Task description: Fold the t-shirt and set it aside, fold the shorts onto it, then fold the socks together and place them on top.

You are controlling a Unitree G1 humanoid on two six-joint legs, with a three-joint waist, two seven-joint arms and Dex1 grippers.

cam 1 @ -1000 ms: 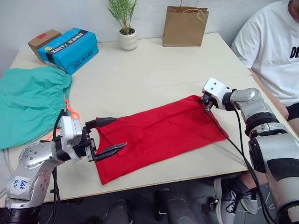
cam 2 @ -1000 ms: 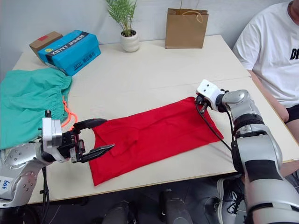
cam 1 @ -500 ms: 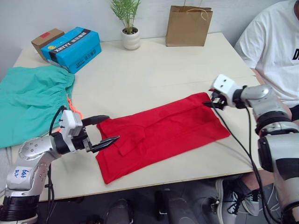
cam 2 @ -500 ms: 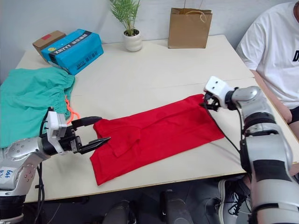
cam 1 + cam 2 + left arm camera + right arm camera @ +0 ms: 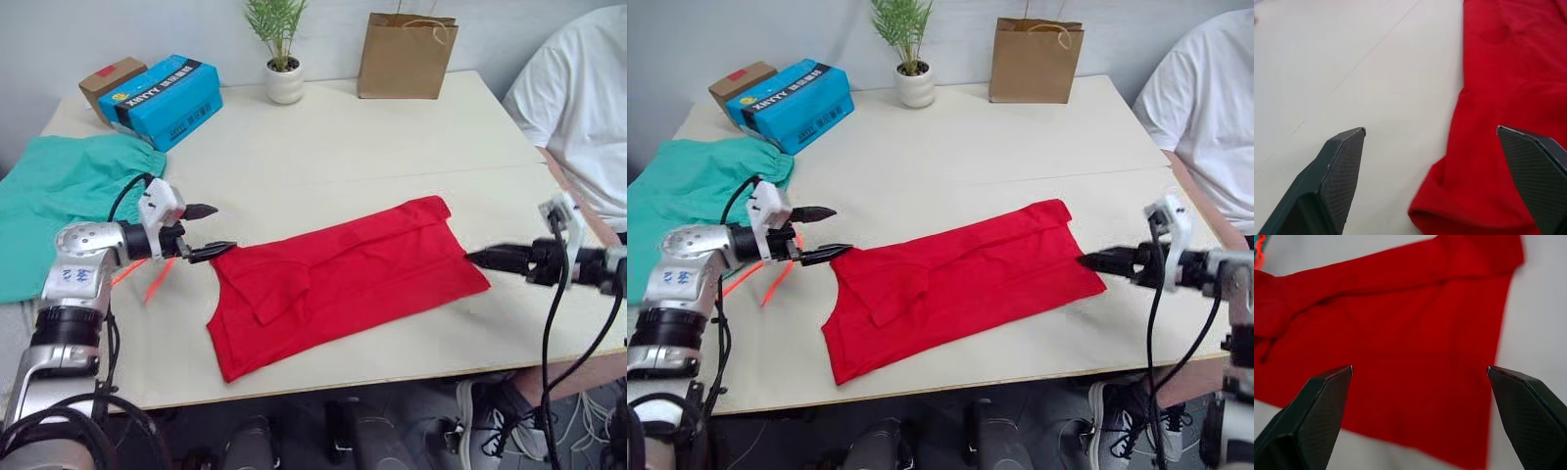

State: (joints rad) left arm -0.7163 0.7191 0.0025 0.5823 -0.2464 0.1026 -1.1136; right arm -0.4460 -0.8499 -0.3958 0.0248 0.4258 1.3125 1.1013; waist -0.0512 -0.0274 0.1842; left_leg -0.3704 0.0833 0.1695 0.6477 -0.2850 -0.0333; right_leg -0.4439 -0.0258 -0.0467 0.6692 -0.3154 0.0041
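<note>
In the left eye view the t-shirt (image 5: 343, 279) lies folded into a long red band across the middle of the counter (image 5: 372, 127), slanting from the lower left up toward the right. The shorts (image 5: 69, 201) spread at the left edge and are cut off by the frame; a loop of their orange drawstring (image 5: 147, 284) trails out beside the left arm. The left gripper (image 5: 208, 235) sits at the band's upper-left corner with its fingers apart — whether the lower tip touches the cloth is hard to tell. The right gripper (image 5: 490, 258) points at the band's right edge from the lower right, and from this side its fingers overlap, so their spread cannot be read here. A blue box (image 5: 162, 90) and a brown carton (image 5: 113, 76) stand at the upper left, a potted plant (image 5: 284, 69) and a paper bag (image 5: 407, 54) at top centre. A person in a white shirt (image 5: 578, 108) sits at the right, cut off by the frame.

The left wrist view shows the left gripper's fingers (image 5: 1337, 171) wide apart, one over bare counter, the other over red cloth.

The right wrist view settles the right gripper — both fingers (image 5: 1312, 406) stand well apart over the red fabric, holding nothing, with a sliver of teal and orange in the top left corner.
</note>
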